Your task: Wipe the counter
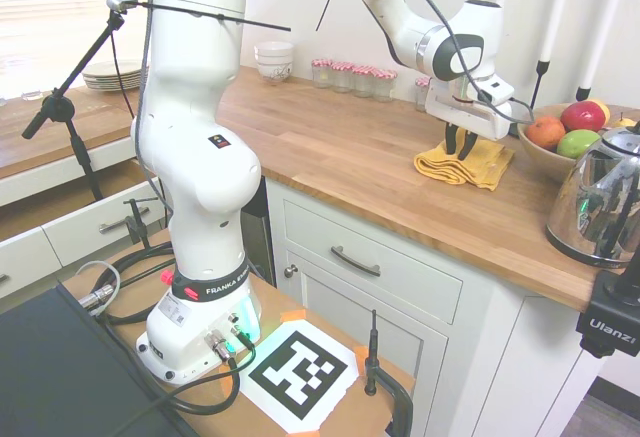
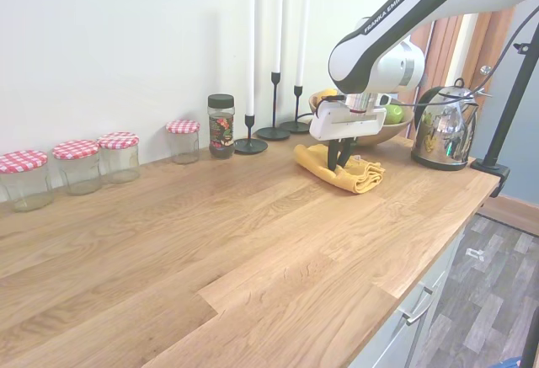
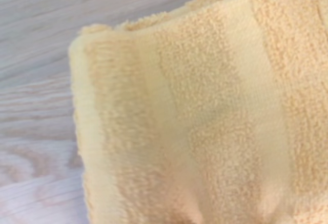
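Warm brown wood made up the long counter [image 2: 253, 242], with white cupboard doors and metal handles under it. The gripper [image 2: 340, 158] pointed straight down onto a yellow cloth [image 2: 341, 172]. Its dark fingers [image 1: 459, 143] were pressed into the cloth and pinched a fold of it. The cloth lay bunched up on the counter, about halfway between the wall and the front edge. In the wrist view the fuzzy yellow cloth [image 3: 205, 111] filled most of the picture. Just behind the cloth sat a wooden bowl [image 1: 545, 155] of fruit. A shiny kettle [image 2: 441, 135] stood beside the bowl, near the end of the counter. Three black candle holders with tall white candles [image 2: 250, 40] stood along the wall. Next to them was a dark-lidded jar [image 2: 221, 125]. Five glass jars with red checked lids [image 2: 77, 166] lined the back edge. White bowls [image 1: 274, 60] were stacked at the far corner.
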